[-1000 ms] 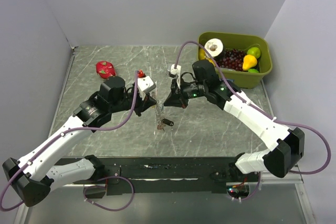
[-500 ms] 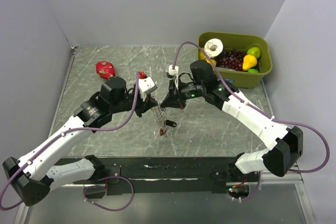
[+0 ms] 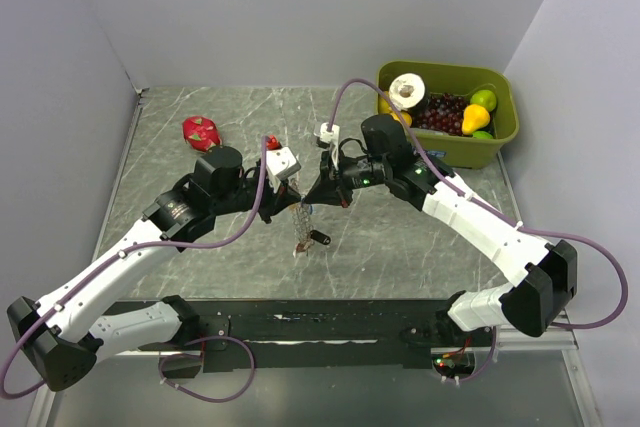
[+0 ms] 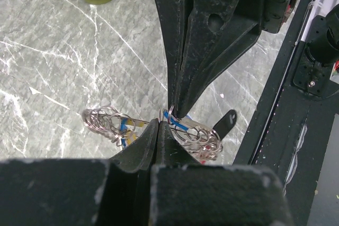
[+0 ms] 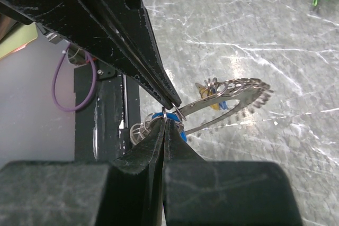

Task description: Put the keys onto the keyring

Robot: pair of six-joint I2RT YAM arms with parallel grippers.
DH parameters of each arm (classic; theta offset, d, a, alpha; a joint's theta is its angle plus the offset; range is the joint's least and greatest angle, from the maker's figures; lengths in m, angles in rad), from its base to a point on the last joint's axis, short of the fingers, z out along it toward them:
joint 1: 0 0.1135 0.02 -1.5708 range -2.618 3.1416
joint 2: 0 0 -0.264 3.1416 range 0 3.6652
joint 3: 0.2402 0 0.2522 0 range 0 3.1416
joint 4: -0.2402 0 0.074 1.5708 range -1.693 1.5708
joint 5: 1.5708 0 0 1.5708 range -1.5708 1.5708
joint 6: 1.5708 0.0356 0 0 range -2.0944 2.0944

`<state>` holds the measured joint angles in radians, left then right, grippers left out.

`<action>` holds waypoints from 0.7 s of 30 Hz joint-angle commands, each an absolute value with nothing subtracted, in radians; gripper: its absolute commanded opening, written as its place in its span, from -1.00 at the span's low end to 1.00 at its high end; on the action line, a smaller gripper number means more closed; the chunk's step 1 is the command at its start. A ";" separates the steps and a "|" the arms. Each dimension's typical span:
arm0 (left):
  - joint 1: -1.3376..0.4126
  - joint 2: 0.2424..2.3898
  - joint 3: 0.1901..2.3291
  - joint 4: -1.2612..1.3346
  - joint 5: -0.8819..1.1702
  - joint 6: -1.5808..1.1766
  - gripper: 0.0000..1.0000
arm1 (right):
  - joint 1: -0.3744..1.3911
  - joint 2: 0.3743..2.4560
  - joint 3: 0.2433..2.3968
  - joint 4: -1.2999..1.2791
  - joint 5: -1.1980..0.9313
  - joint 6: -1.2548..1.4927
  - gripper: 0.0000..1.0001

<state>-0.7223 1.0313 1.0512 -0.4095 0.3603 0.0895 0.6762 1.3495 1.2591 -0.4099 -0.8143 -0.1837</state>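
Observation:
Both grippers meet tip to tip above the middle of the table, holding the keyring (image 3: pixel 303 219) in the air between them. The keyring is a long metal loop with a toothed edge (image 5: pixel 228 98) carrying several small split rings. My left gripper (image 4: pixel 159 122) is shut on its wire. My right gripper (image 5: pixel 166 122) is shut on a small split ring with a blue-tagged key (image 5: pixel 154 116) right behind the tips. Another blue key (image 4: pixel 123 126) hangs with a yellow tag among the rings at the far end. A black fob (image 4: pixel 225 124) dangles from the bunch.
A green bin (image 3: pixel 500 137) of toy fruit with a tape roll stands at the back right. A red toy fruit (image 3: pixel 202 130) and a small red strawberry (image 3: pixel 268 141) lie at the back left. A black rail (image 3: pixel 330 319) runs along the table's near edge.
Both grippers stay shut and joined at the tips. The hanging keyring and fob swung slightly right, then back left. The right gripper has shifted slightly left.

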 commanded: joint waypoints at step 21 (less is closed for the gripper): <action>-0.732 0.962 1.045 -0.339 0.407 0.094 -0.98 | 0.670 1.378 1.258 -0.338 -0.738 -0.150 -1.00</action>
<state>-0.7223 1.0134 1.0378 -0.4164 0.3607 0.0925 0.6762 1.3678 1.2575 -0.4030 -0.7719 -0.1513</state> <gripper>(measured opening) 0.021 0.008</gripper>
